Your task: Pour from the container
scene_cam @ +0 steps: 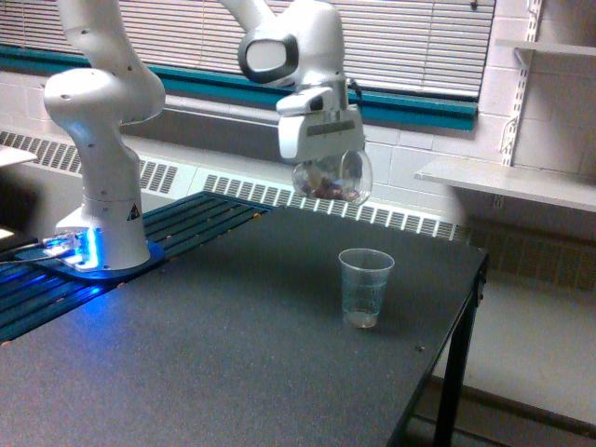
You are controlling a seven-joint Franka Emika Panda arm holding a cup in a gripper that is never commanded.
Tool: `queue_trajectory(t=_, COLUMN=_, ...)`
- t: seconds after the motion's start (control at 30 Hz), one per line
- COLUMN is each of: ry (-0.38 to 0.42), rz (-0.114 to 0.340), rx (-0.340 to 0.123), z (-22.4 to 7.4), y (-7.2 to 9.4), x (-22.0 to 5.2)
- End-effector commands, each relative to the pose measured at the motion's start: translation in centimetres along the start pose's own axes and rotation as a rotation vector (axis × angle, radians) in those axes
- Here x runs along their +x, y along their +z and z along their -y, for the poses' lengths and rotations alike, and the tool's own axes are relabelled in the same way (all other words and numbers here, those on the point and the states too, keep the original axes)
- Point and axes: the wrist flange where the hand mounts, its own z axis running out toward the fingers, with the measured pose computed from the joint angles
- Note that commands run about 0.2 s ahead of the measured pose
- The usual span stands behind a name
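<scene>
We are viewing one exterior frame. The white arm [98,102] is standing on its base at the exterior view's left, on a blue-lit mount beside a slatted dark rack [177,228].

The pincer [326,166] is hanging under the wrist block, well above the desk [205,363]. It is pinching the jar [332,177]. We are not seeing the fingers themselves; the wrist housing and the jar's clear wall are hiding them, so we are inferring the grip only from the jar hanging there with nothing else under it.

The jar is sitting just below the housing, in the air, above and toward the exterior view's left of the cup [365,287]. It is holding small brownish and reddish pieces in its lower part; we cannot tell what they are. We cannot tell which way its mouth is facing, nor where the handle is.

The cup is standing upright on the desk, near the desk's far right side in this view, well apart from the jar. It is clear and tapered, with something pale at its bottom; too small to identify.

Behind the desk we are seeing window blinds [410,37], a teal band under them, a radiator grille along the wall, and a shelf [507,182] at the exterior view's right.
</scene>
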Motion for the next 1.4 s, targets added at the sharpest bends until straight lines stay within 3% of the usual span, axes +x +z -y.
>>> queue_trajectory(t=0.03, ry=0.016, rz=-0.003, rx=0.004, z=-2.2, y=2.0, x=-1.9)
queue_trajectory(t=0.27, ry=0.017, rz=-0.005, rx=0.000, z=-5.1, y=4.4, x=-3.4)
queue_trajectory(t=0.33, ry=0.015, rz=-0.016, rx=0.029, z=-4.7, y=4.1, x=-3.0)
queue_trajectory(t=0.8, ry=0.026, rz=-0.030, rx=0.062, z=-2.5, y=2.6, x=-0.5)
queue_trajectory(t=1.2, ry=-0.032, rz=-0.052, rx=0.049, z=0.6, y=0.0, x=3.8)
queue_trajectory(t=1.4, ry=-0.061, rz=-0.055, rx=0.032, z=1.2, y=-0.3, x=4.6)
